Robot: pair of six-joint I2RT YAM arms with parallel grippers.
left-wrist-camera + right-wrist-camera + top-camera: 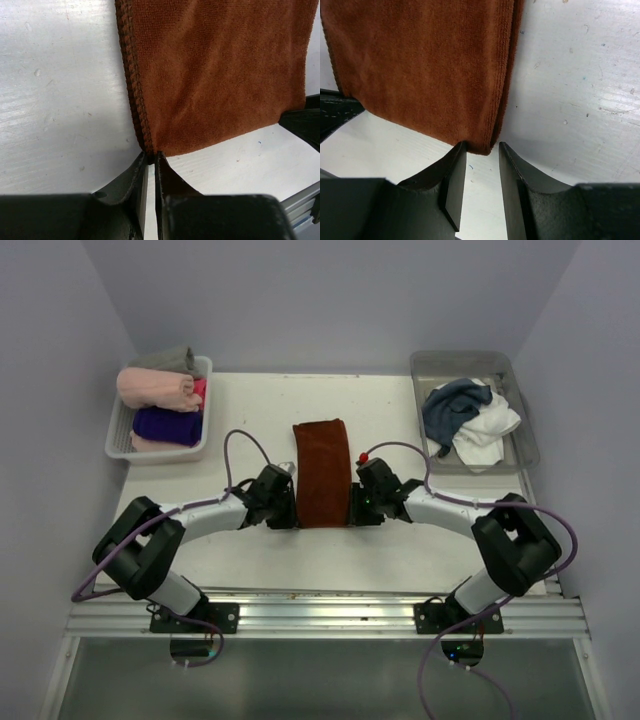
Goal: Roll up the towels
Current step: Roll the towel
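The long rust-brown terry towel (320,472) lay on the white bench (400,560), long axis 12 to 6 o'clock, my left hand (151,156) pinched narrow on its 7 o'clock corner, my right hand (482,146) half-wide astride the 5 o'clock one.

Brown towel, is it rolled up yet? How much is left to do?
Not yet. Done: the rust-brown towel lies folded in a long strip. In hand: the left gripper pinches one near corner, the right gripper stands open around the other. Left: rolling it, then the slate-blue towel and white towel, crumpled in the clear tray.
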